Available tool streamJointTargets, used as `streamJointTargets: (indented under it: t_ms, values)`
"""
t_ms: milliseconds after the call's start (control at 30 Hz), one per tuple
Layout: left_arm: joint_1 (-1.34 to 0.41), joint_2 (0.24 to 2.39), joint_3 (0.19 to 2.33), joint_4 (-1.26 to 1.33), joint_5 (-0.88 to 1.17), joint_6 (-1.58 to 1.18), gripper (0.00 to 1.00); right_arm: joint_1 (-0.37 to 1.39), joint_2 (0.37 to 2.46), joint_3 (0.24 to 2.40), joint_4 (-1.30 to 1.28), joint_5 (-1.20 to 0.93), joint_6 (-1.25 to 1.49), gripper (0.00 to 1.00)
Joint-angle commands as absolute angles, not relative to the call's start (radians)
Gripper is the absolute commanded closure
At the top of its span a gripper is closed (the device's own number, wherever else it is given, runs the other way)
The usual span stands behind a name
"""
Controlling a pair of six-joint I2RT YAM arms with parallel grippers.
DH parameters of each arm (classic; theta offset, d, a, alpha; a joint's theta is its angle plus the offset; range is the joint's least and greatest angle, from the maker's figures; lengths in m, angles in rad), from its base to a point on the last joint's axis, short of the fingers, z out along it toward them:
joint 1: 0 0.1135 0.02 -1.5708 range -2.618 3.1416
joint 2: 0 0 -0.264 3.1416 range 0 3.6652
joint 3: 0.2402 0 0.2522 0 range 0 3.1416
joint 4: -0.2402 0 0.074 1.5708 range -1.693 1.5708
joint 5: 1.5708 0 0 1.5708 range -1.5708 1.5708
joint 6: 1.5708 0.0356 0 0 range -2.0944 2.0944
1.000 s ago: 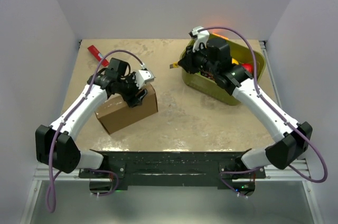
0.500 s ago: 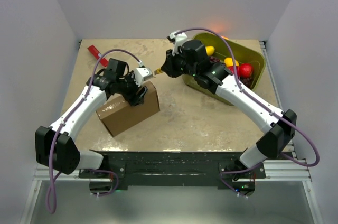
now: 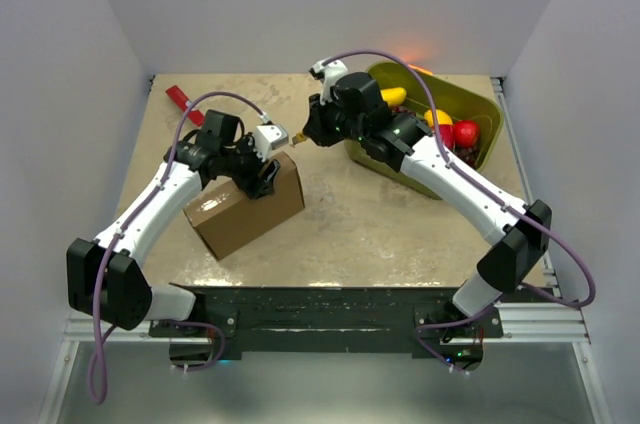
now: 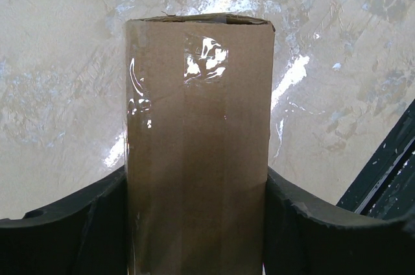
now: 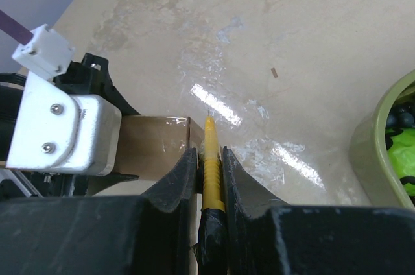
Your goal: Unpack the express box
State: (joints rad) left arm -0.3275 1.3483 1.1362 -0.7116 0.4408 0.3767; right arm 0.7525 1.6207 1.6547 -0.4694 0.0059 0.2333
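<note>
The express box (image 3: 238, 210), a plain brown taped cardboard box, lies left of centre on the table. My left gripper (image 3: 264, 175) is shut on its far right end; in the left wrist view the box (image 4: 198, 106) fills the gap between both fingers (image 4: 84, 229). My right gripper (image 3: 303, 134) is shut on a yellow cutter (image 5: 213, 165) with black tape on its handle. The cutter tip (image 3: 294, 137) sits just above the box's far right corner (image 5: 185, 126), right beside the left wrist.
An olive-green tub (image 3: 486, 102) holding yellow and red fruit stands at the back right; its rim shows in the right wrist view (image 5: 382, 152). A red-and-silver item (image 3: 184, 99) lies at the back left. White walls enclose the table.
My right arm has swung left from over the tub to the box's far corner, carrying the cutter. The left gripper keeps its hold; the box has shifted slightly.
</note>
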Motion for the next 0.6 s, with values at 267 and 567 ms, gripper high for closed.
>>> streamJointTargets:
  t_ms: [267,567]
  values:
    - [-0.318,1.333,1.126,-0.667,0.48,0.334,0.37,0.752,1.632,1.706,-0.471,-0.051,0.25,1.0]
    - [-0.318,1.335,1.121,-0.658,0.468,0.321,0.37,0.758,1.626,1.703,-0.462,-0.077,0.249,1.0]
